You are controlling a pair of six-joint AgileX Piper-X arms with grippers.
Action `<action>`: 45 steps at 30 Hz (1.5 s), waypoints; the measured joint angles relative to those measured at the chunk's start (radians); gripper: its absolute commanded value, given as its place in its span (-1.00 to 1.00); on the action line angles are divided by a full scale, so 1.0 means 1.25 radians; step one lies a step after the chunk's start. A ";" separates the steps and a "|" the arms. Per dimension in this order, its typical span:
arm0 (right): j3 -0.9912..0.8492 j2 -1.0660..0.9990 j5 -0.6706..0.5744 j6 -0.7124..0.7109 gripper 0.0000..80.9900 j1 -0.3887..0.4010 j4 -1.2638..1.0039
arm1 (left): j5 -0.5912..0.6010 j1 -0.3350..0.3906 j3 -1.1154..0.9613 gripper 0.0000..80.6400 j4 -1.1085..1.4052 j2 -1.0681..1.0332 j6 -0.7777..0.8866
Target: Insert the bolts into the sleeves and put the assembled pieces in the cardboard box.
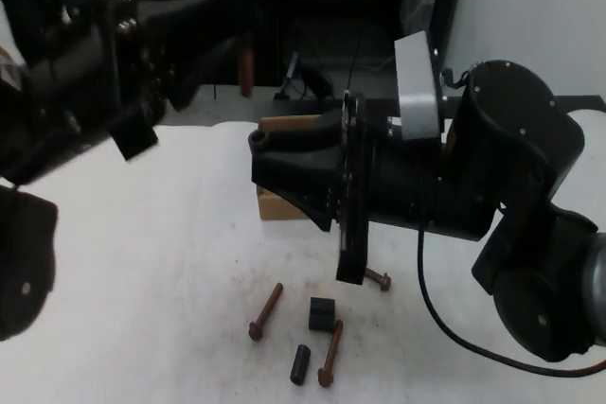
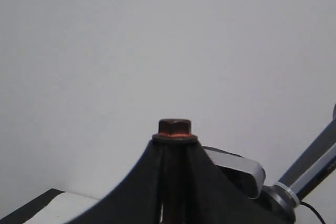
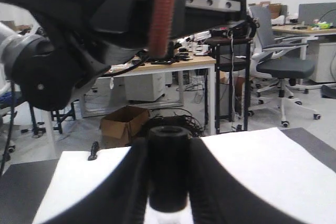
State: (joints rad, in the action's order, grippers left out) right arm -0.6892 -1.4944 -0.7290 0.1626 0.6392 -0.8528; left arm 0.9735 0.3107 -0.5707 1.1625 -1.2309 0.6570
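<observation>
In the high view a rusty bolt hangs upright beyond the white table. The right tool grips a black sleeve, and its arm hides most of the cardboard box. Three loose bolts and three loose sleeves lie nearer. The left wrist view shows the left tool clenched under the bolt's hexagonal head. In the right wrist view the sleeve stands upright, with the threaded shank above it and apart.

Four bolts, four sleeves, one cardboard box.
</observation>
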 measured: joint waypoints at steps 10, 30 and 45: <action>0.000 0.000 -0.015 0.066 -0.98 0.000 -0.011 | 0.010 0.014 -0.002 -1.00 0.003 0.000 -0.007; 0.000 0.000 -0.087 0.171 -0.98 0.000 -0.152 | 0.021 0.014 -0.003 -1.00 0.006 0.000 -0.031; 0.004 0.001 -0.101 0.248 -0.98 -0.008 -0.250 | 0.015 0.014 -0.009 -1.00 0.017 0.000 -0.036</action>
State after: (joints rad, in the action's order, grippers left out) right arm -0.6847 -1.4936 -0.8551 0.4731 0.6295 -1.1649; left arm 0.9925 0.3285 -0.5822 1.1841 -1.2309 0.6126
